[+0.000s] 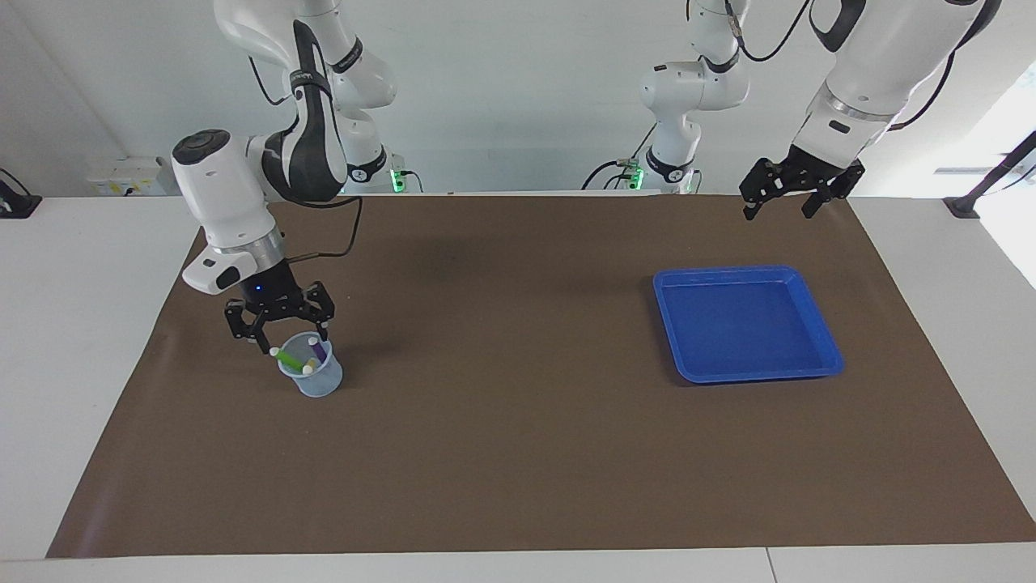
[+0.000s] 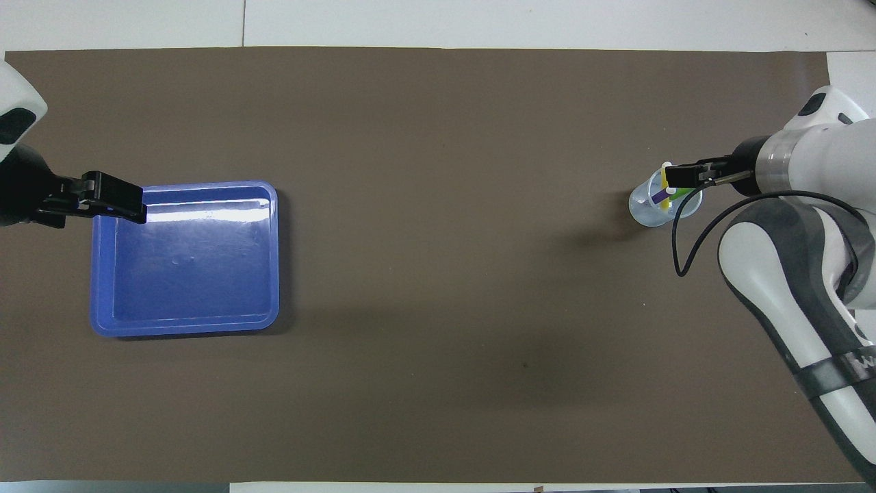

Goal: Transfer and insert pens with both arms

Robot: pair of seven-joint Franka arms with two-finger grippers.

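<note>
Facing view: the right gripper (image 1: 279, 334) hangs wide open, holding nothing, just over the small clear plastic cup (image 1: 311, 377) where the purple, green and yellow pens (image 1: 303, 359) stand, so they look dropped in. The left gripper (image 1: 789, 201) waits open above the mat near the empty blue plastic tray (image 1: 819, 324).

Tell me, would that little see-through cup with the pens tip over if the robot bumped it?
Probably, yes. The clear plastic cup looks thin and light, so a nudge could slide or topple it. The pens lean against its rim and stick out above it, which likely makes it top-heavy. The right pincer, open just above it, could catch one.
</note>
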